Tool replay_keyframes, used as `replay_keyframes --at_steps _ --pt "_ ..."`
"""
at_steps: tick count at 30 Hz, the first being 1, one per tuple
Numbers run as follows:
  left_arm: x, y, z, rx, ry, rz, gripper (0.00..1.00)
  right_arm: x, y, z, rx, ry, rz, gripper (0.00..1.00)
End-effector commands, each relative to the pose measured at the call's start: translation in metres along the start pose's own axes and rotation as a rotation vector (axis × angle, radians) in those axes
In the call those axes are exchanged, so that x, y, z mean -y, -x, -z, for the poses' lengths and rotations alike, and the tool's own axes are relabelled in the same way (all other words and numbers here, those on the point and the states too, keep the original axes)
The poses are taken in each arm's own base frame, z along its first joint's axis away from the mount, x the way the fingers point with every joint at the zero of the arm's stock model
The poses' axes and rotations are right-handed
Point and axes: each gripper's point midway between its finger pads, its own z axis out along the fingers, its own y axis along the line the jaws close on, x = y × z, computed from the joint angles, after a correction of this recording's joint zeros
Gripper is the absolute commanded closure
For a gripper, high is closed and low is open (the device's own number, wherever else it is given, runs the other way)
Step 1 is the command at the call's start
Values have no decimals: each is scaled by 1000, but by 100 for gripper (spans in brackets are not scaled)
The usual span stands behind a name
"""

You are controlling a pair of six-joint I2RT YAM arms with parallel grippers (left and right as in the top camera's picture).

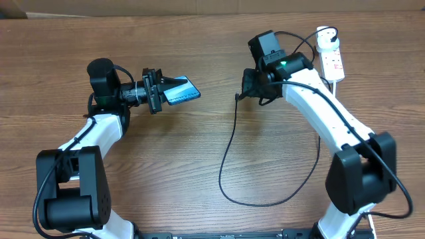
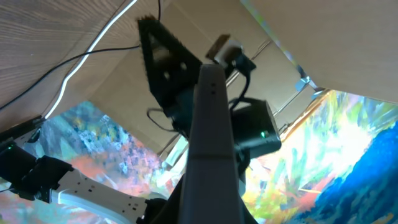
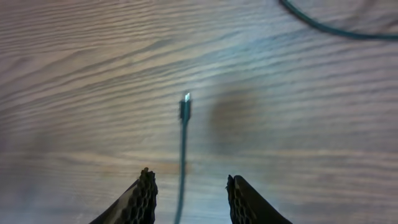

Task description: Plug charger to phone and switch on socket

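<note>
My left gripper (image 1: pixel 155 91) is shut on the phone (image 1: pixel 180 90) and holds it above the table, its blue screen facing up. In the left wrist view the phone (image 2: pixel 210 124) shows edge-on as a dark slab rising from the bottom centre. The charger cable (image 1: pixel 229 149) lies in a long loop on the table, and its connector tip (image 3: pixel 185 107) lies under my right gripper (image 3: pixel 189 190). That gripper hangs low over the cable, jaws open, one finger on each side of it without touching. The white socket (image 1: pixel 332 58) lies at the far right.
The black cable loops toward the table's near edge (image 1: pixel 255 202) and climbs back along the right arm (image 1: pixel 319 113). A black cord curls at the socket's far end (image 1: pixel 325 31). Bare wood lies between the two grippers.
</note>
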Motion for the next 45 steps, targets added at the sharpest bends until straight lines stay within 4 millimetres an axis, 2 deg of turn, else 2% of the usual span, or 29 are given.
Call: replay_keyframes --at_steps 1,7,12,21,26,37,45 --pt "12 -10 5 -12 -4 -34 96 4 -4 -21 0 -88 80 63" --pt "13 -8 7 0 -11 -50 96 -1 -18 -56 -59 -194 158 59" --pt "14 -7 7 2 -13 -54 96 -9 -30 -75 -89 -200 189 59" --pt "14 -7 7 5 -14 -98 96 -22 -27 -85 -56 -178 183 60" --pt "14 -7 7 6 -14 -98 96 -24 -24 -88 -40 -172 144 66" --pt "14 -7 7 5 -14 -98 96 -18 -35 -112 -78 -196 126 70" --pt "14 -7 7 6 -14 -105 96 -20 -34 -116 -71 -192 124 72"
